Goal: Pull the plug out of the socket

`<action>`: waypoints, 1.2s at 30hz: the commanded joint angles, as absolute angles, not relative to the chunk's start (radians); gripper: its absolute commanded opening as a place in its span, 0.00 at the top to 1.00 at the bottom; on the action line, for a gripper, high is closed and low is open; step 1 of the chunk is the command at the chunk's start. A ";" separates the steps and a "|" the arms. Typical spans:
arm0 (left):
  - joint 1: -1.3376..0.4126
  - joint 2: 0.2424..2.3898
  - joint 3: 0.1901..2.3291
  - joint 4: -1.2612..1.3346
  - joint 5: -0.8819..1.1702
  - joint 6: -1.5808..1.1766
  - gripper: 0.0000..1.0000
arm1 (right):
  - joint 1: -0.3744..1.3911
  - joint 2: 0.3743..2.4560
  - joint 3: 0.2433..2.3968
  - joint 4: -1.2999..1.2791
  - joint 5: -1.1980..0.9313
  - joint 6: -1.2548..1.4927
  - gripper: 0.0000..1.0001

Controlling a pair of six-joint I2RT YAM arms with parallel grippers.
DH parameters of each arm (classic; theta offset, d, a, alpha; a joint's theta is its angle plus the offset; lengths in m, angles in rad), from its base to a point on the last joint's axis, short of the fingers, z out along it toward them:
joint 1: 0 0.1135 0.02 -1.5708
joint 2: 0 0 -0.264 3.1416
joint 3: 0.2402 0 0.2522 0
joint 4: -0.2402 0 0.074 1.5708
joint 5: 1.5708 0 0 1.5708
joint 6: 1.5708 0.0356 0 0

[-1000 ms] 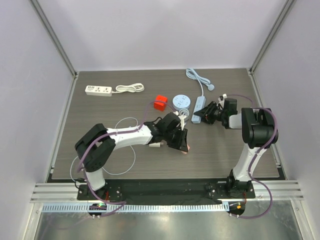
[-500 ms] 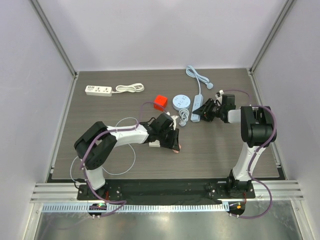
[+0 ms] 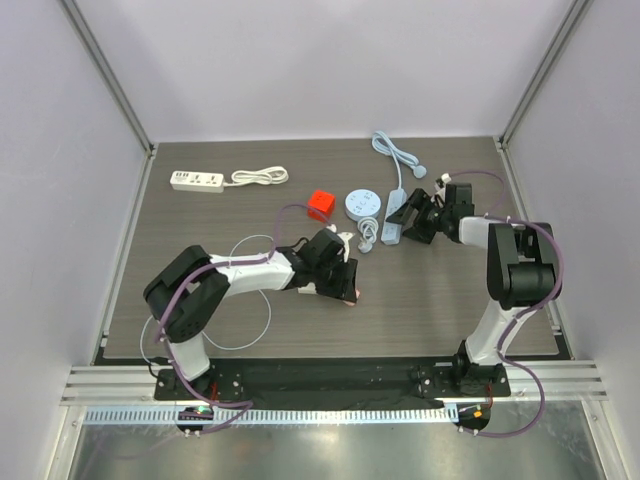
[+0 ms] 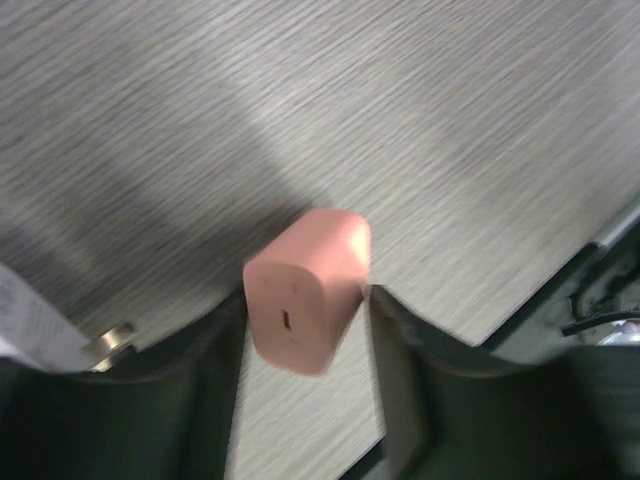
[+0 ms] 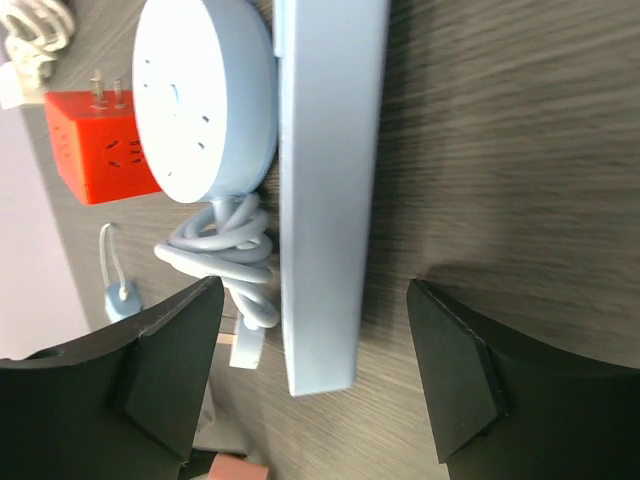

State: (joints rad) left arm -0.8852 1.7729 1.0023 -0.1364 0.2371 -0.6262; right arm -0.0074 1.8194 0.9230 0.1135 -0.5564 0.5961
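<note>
Plug [image 3: 356, 294], small and pink, lies loose between the opening fingers of the left gripper [image 4: 306, 300], on the middle of the table [image 3: 200, 240] and nearer the near edge than the far one. Over the last second that gripper has carried it a little toward the left edge, so it now sits well apart from the blue strip [image 5: 325, 190]. The strip has hardly moved. The right gripper [image 5: 315, 283] has shifted slightly toward the far edge; its fingers stand wide apart on either side of the strip's end, touching nothing I can make out. I judge the pull done, with the plug already set down.

The top is dark wood grain, matte. A round socket [image 5: 200, 100] and red cube [image 5: 95, 150] lie just beside the strip, and a white strip [image 3: 196, 181] lies by the far left corner. Pale walls [image 3: 330, 70] close in the far and side edges.
</note>
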 commanded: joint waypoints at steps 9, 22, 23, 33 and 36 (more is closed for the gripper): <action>-0.888 1.625 1.074 -0.311 0.135 -0.493 0.28 | 0.033 1.638 0.936 -0.219 -0.210 0.440 0.16; -0.888 1.278 0.962 -0.293 0.029 -0.518 0.20 | 0.316 1.368 0.894 -0.339 -0.020 0.350 0.10; -0.888 1.263 0.910 -0.272 0.025 -0.541 0.20 | 0.331 1.353 0.879 -0.336 -0.026 0.366 0.11; -0.888 0.958 0.452 -0.005 0.043 -0.788 0.19 | 0.425 0.968 0.537 -0.187 -0.057 0.560 0.05; -0.888 0.841 0.361 0.081 0.052 -0.845 0.19 | 0.423 0.839 0.438 -0.111 -0.093 0.620 0.01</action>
State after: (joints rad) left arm -0.8879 0.9237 0.4007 -0.0956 0.0475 -0.7483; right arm 0.4236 0.9298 0.5045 -0.2363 -0.0750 0.5243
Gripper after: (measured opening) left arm 0.811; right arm 0.982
